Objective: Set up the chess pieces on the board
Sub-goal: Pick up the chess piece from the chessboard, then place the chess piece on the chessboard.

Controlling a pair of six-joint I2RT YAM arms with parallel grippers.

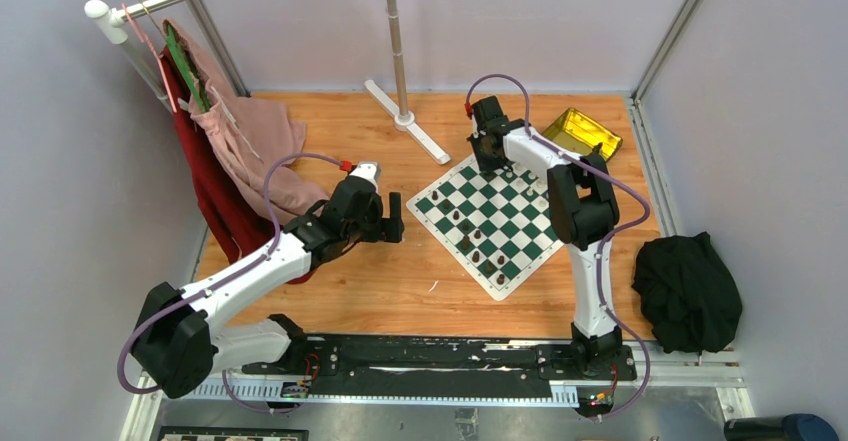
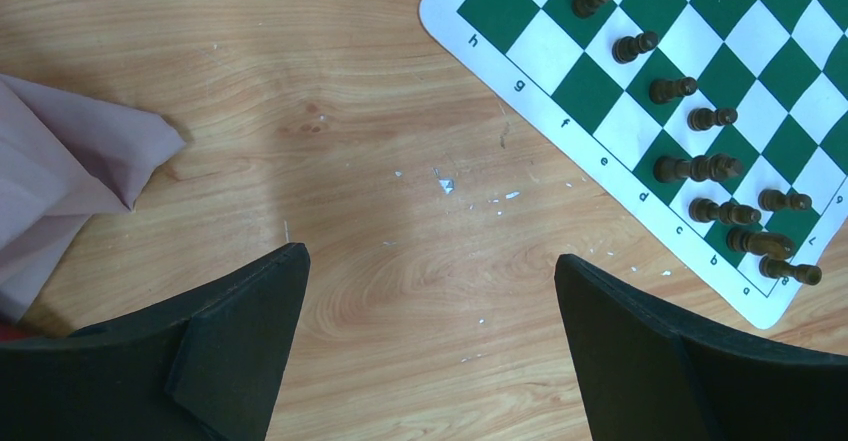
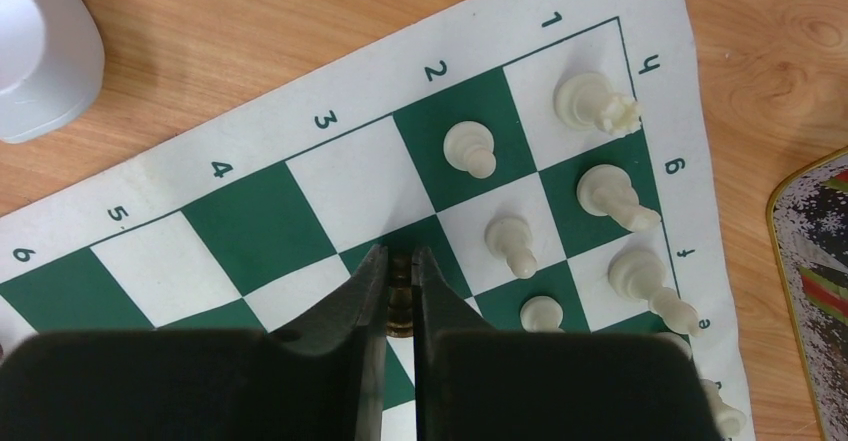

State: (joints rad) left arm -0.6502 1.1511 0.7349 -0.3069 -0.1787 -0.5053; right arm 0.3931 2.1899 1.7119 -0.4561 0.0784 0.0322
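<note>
Right gripper (image 3: pixel 400 261) pinches a dark piece (image 3: pixel 400 306) over a green square of the board (image 3: pixel 260 223), beside cream pieces (image 3: pixel 510 243) lining its edge. Left gripper (image 2: pixel 430 257) spread wide above wooden table (image 2: pixel 350 111), just off the board.

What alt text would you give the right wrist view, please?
The right jaws grip a small brown piece over the board, near row three. White pieces stand on rows one and two to the right; a tin shows at the far right edge.
</note>
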